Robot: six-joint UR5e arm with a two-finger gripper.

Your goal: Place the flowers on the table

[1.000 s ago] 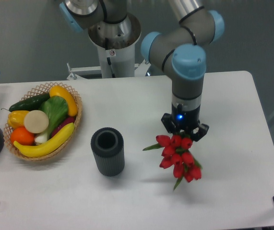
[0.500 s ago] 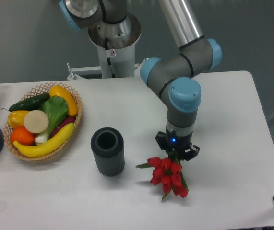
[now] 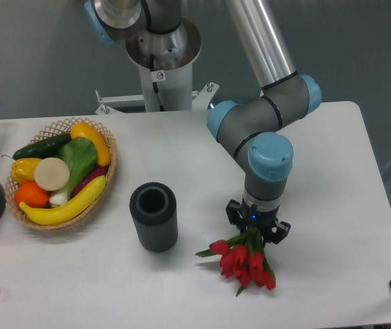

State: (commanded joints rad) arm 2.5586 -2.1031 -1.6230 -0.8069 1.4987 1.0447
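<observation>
Gripping the flowers (image 3: pixel 244 261) by their stems, the jaws of the gripper (image 3: pixel 256 233) are holding them low, buds trailing down toward the table (image 3: pixel 332 205), right of the dark cylinder (image 3: pixel 153 216).

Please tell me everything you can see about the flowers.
The flowers are a bunch of red tulip buds with green stems and leaves, artificial-looking. They lie low near the front of the white table, right of the dark cylinder, buds pointing toward the front edge and one leaf sticking out to the left. The claw is at the stem end, apparently shut on it. Whether the buds already rest on the table is hard to tell.
</observation>
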